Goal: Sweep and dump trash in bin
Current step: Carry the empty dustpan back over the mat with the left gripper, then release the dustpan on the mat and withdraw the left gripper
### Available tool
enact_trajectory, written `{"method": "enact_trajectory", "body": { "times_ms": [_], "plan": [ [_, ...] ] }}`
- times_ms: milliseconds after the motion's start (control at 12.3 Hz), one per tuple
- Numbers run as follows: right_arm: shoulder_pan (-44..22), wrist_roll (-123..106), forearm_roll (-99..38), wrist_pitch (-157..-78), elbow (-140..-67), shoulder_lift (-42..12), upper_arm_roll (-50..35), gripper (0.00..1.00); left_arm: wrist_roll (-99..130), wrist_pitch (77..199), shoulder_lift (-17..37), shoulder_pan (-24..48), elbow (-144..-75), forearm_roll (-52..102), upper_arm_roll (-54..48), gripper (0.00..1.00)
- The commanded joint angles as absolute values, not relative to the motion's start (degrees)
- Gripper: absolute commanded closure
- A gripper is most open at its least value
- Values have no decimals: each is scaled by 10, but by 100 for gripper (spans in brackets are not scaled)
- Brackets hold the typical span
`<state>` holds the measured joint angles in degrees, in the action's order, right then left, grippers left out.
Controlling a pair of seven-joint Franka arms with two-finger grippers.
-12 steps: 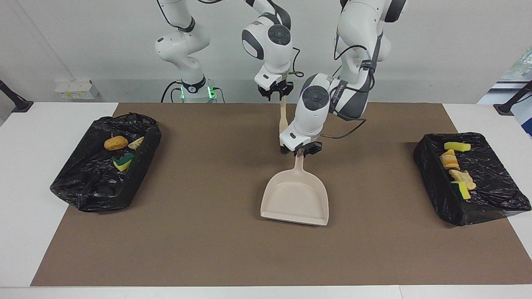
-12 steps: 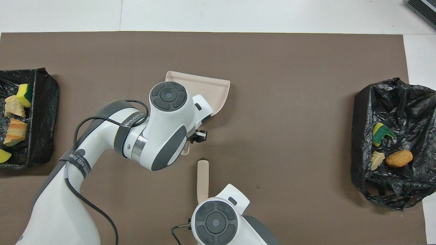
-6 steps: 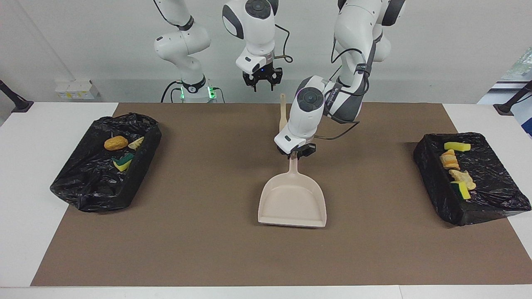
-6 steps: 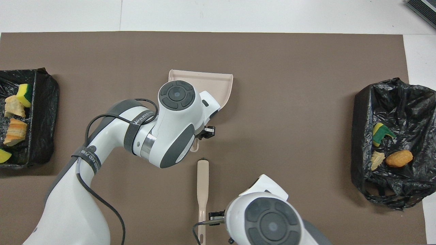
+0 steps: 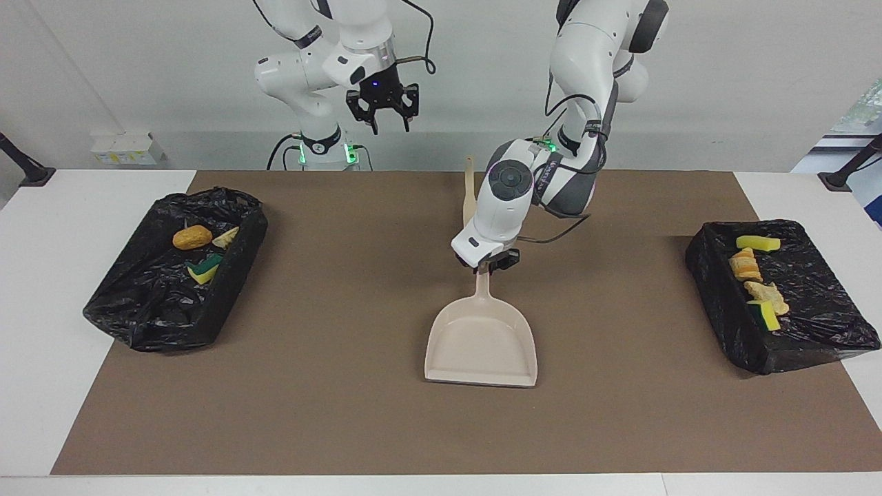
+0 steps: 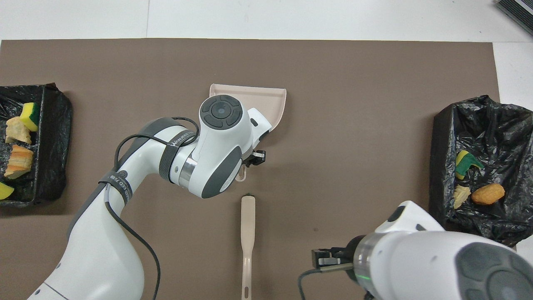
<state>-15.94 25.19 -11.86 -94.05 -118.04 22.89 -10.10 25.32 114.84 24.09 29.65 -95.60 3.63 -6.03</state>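
All the trash lies in two black-lined bins. The bin [image 5: 231,289] at the right arm's end holds an orange-brown lump [image 5: 192,237], a pale chunk [image 5: 225,238] and a green-backed sponge [image 5: 204,269]. The bin [image 5: 720,303] at the left arm's end holds several scraps, among them a yellow sponge [image 5: 758,242] and a green-backed sponge [image 5: 763,314]. My left gripper [image 5: 486,265] is shut on the handle of the beige dustpan [image 5: 482,341], which lies flat mid-mat. My right gripper [image 5: 381,114] is open and empty, raised high near its base.
The beige hand brush [image 5: 468,193] lies on the brown mat [image 5: 331,413], nearer to the robots than the dustpan; it also shows in the overhead view [image 6: 247,229]. The dustpan's mouth [image 6: 266,98] points away from the robots.
My right gripper has let go of the brush, risen and swung toward its own end. My left gripper has slid the dustpan a little farther from the robots.
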Motion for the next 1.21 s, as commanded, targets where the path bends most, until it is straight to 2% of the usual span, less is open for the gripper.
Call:
{"method": "enact_trajectory", "body": {
  "times_ms": [0, 81, 243, 486, 567, 891, 1134],
  "plan": [
    [-86, 206, -113, -906, -1145, 229, -98, 27, 261, 1143, 245, 308, -942, 44, -49, 43],
    [-53, 191, -113, -902, -1137, 229, -92, 27, 261, 1141, 244, 308, -942, 41, -49, 3],
    [8, 144, -113, -902, -1125, 229, -81, 21, 260, 1139, 237, 304, -943, 38, -47, 0],
    [83, 70, -102, -894, -1121, 229, -79, 12, 254, 1102, 197, 299, -951, 37, -29, 0],
    [99, 62, -94, -896, -1114, 223, -79, 2, 253, 1093, 182, 299, -963, 37, -19, 0],
    [120, 58, -48, -905, -1014, 139, -79, 0, 242, 1092, 139, 288, -1024, -3, 38, 0],
    [120, 54, -35, -991, -995, 111, -80, 0, 170, 1119, 114, 222, -1072, -12, 38, 0]
  ]
}}
